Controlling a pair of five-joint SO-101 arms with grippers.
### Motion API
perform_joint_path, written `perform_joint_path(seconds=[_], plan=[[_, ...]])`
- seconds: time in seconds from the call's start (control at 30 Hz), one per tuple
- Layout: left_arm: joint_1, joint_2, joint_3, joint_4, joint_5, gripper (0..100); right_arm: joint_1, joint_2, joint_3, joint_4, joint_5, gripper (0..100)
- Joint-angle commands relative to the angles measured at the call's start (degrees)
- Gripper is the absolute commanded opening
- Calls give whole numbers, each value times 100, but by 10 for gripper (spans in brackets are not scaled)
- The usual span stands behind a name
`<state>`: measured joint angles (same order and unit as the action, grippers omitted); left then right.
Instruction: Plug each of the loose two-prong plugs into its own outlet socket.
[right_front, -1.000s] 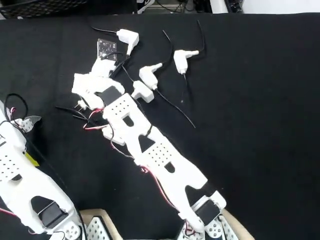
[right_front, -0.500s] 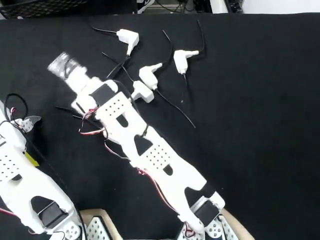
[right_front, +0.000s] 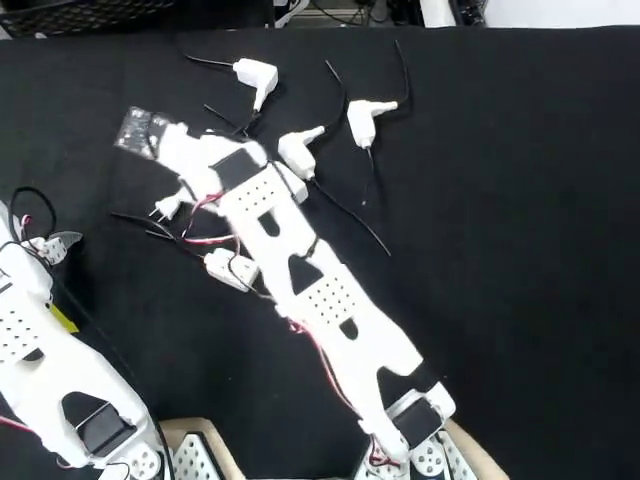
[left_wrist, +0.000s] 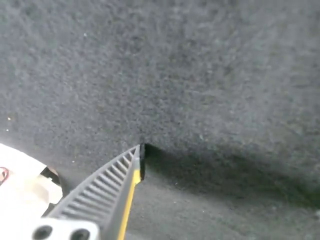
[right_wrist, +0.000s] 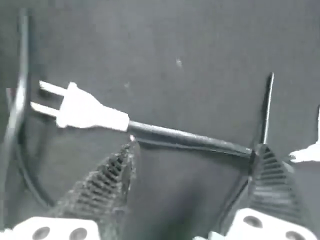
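Over the worktop (right_wrist: 200, 50), the right gripper (right_wrist: 195, 147) gapes empty, fingers wide astride the cord (right_wrist: 190, 137) of a white plug (right_wrist: 87, 112).

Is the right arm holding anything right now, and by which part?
Nothing is held. The jaws of the right gripper stand wide open by the two-prong plug, which lies loose on the black table.
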<state>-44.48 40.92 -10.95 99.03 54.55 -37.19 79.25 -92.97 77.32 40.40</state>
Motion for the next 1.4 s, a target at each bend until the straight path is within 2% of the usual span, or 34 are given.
perform_joint_path(seconds=[0.0,0.13,0.3,0.47,0.6,0.77,0.97,1.03,1.13,1.17,1.37], plan=[[-92,-26,154,88,9,623,-35,-127,-180,-97,958,345],[-92,-26,154,88,9,623,-246,-110,-180,-176,1837,344],[-119,-26,154,88,9,623,-545,-110,-163,-211,2409,344],[-119,-26,154,88,9,623,-905,-66,-110,-229,2488,343],[-127,-26,154,88,9,623,-1002,400,-40,-642,2479,343],[-136,-26,154,88,9,623,-800,1042,-101,-826,2479,342],[-163,-26,154,88,9,623,-396,1007,-57,-800,2479,335],[-163,-26,154,88,9,623,-229,1015,-40,-677,2479,273],[-154,-26,154,88,18,623,-35,1015,-40,-290,2479,108],[-154,-26,154,88,18,623,35,1015,-40,-158,2497,89],[-127,-26,154,88,35,623,554,998,-92,835,2716,126]])
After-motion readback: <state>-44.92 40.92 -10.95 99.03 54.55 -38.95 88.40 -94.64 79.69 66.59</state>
